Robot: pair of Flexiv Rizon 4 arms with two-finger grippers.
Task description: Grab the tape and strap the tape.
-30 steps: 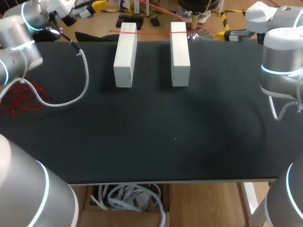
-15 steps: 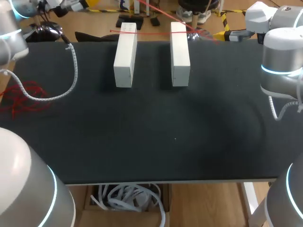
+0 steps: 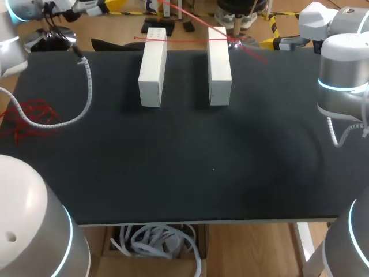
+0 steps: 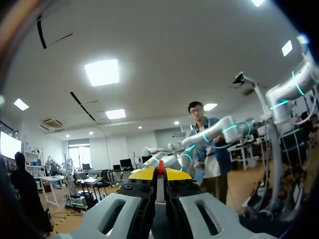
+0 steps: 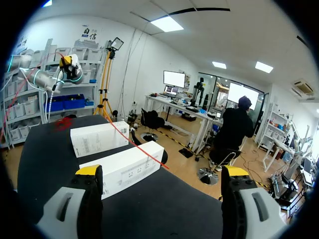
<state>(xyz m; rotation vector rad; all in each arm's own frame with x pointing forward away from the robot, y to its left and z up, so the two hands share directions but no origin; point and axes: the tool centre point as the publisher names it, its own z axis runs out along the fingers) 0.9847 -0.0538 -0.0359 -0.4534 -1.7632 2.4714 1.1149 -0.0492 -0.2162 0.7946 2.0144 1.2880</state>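
At the table's far end, the head view shows a strand of red tape [image 3: 248,50] swung up slantwise above the white boxes [image 3: 153,66], while in the left wrist view my left pincer [image 4: 160,172] pinches it tight, so it's grabbed, and in the right wrist view my right pincer [image 5: 162,172] gapes wide and empty, with the strapping still to do.

A red tape [image 3: 187,40] crosses the left white box [image 3: 153,69] and right white box [image 3: 219,66] (parallel, apart).
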